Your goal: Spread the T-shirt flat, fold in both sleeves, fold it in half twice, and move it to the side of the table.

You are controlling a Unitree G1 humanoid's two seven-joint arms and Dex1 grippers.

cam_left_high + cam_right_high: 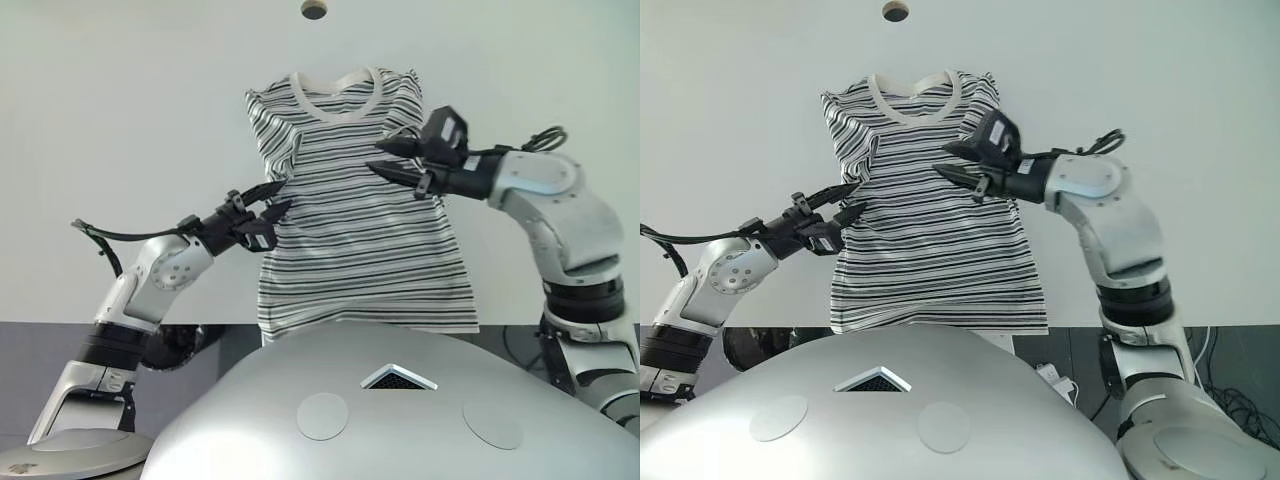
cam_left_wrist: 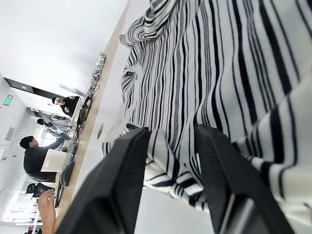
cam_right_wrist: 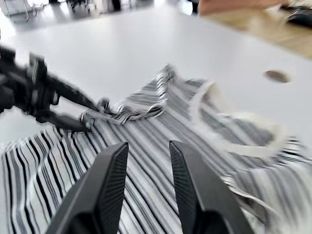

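A black-and-white striped T-shirt (image 1: 360,250) lies on the white table (image 1: 120,120), collar at the far end and hem at the near edge. Its left sleeve (image 1: 280,150) is bunched inward. My left gripper (image 1: 275,203) is at the shirt's left edge, open, with a rumpled fold of striped fabric (image 2: 168,170) lying between its fingers. My right gripper (image 1: 385,158) hovers open over the shirt's upper right, near the right sleeve (image 1: 410,95). In the right wrist view nothing sits between its fingers (image 3: 109,190).
A small round hole (image 1: 314,9) sits in the table beyond the collar. The table's near edge (image 1: 60,322) runs just below the shirt's hem. Bare white table stretches to the left and right of the shirt.
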